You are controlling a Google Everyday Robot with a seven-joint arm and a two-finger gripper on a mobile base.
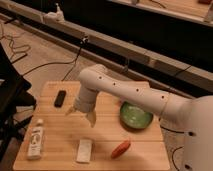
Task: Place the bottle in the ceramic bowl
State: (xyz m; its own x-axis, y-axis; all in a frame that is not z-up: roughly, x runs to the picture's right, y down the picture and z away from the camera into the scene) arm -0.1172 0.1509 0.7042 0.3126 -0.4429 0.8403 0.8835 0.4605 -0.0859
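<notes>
The bottle (36,140) is a slim white bottle with a darker label, lying on the wooden table (60,130) near its front left corner. The ceramic bowl (135,115) is dark green with a lighter inside and sits at the table's right side. My gripper (81,114) hangs from the white arm (130,92) over the middle of the table, between bottle and bowl. It is well to the right of the bottle and holds nothing.
A flat white rectangular pad (84,150) lies near the front edge. A red-orange object (120,149) lies to its right. A small black object (60,98) lies at the back left. A dark chair (10,100) stands left of the table; cables run across the floor behind.
</notes>
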